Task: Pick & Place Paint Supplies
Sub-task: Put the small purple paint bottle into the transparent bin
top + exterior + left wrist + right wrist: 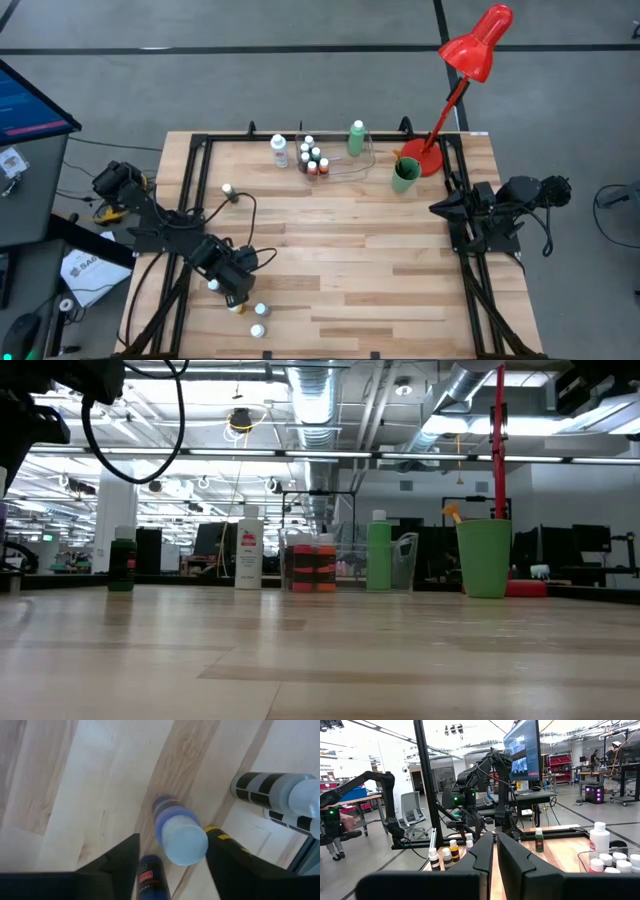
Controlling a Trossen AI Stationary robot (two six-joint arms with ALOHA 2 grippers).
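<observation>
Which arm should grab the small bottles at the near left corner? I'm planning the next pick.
Left. The left gripper hangs open right over those small bottles, one between its fingers. The right gripper waits shut at the right edge.

1. We see a left arm (pixel 160 225) built of black, boxy links, with loose black cables looping beside it.
2. Its base (pixel 118 183) is black with an orange-yellow part next to it.
3. The left fingers (pixel 117 865) are matte black wedges.
4. The right arm (pixel 500 205) is black too, with a cable trailing behind.
5. The right fingers (pixel 512 857) are smooth, dark, angular slabs.
</observation>
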